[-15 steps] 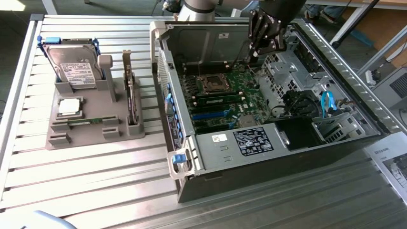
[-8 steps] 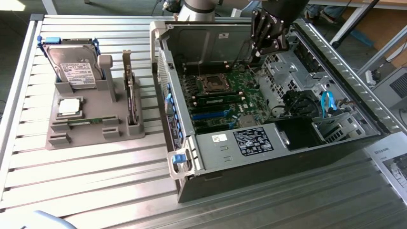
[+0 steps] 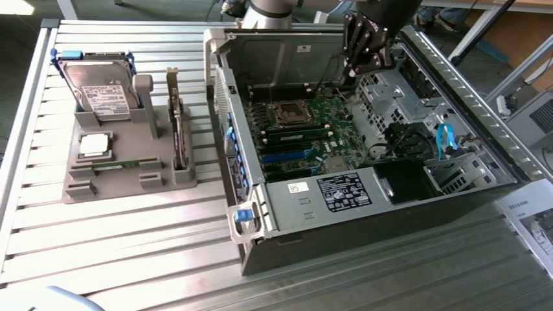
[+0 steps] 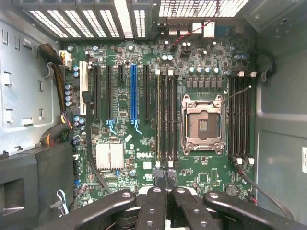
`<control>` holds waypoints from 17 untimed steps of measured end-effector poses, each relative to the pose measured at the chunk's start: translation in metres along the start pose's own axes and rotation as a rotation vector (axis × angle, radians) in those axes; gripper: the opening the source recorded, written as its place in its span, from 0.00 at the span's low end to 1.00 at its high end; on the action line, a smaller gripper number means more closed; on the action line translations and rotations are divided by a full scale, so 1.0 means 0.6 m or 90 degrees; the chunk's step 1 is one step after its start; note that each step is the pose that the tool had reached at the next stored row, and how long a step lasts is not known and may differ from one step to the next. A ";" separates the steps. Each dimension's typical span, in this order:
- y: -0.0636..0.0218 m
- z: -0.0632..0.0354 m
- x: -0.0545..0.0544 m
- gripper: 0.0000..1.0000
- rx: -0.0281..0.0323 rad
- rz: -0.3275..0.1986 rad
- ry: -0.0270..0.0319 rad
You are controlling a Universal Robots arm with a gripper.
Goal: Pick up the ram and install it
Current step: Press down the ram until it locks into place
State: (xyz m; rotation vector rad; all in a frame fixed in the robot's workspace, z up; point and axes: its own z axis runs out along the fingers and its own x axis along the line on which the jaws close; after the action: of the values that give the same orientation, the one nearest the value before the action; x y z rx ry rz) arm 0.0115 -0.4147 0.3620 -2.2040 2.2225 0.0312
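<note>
Black gripper, closed, over open grey metal computer case; slim green ram stick inside: likely light, rigid, fragile, best gripped by its edges

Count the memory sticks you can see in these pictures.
2. One memory stick lies flat in the grey tray beside the computer case; a second stick stands in a slot on the green board, next to the processor socket. Others may be hidden.

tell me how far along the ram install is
Done: one slim green ram stick sits in a slot beside the square metal processor socket. In hand: the black gripper hangs shut over those slots. Left: whether it is latched I cannot tell; what looks like a second stick lies in the grey holder.
</note>
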 end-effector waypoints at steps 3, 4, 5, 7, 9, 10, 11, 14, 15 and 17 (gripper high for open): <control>-0.008 0.000 0.000 0.10 0.0000 0.000 0.0000; -0.010 0.000 0.000 0.10 0.0000 0.000 0.0000; -0.013 0.000 0.000 0.10 0.0000 0.000 0.0000; -0.017 0.000 0.000 0.10 0.0000 0.000 0.0000; -0.021 0.000 0.000 0.10 0.0000 0.000 0.0000; -0.022 0.000 0.000 0.10 0.0000 0.000 0.0000; -0.022 0.000 0.000 0.10 0.0000 0.000 0.0000; -0.022 0.000 0.000 0.10 0.0000 0.000 0.0000; -0.022 0.000 0.000 0.10 0.0000 0.000 0.0000; -0.022 0.001 0.000 0.10 0.0001 0.000 -0.0005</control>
State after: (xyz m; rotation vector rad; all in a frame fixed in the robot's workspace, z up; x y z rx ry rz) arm 0.0250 -0.4148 0.3611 -2.2035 2.2221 0.0320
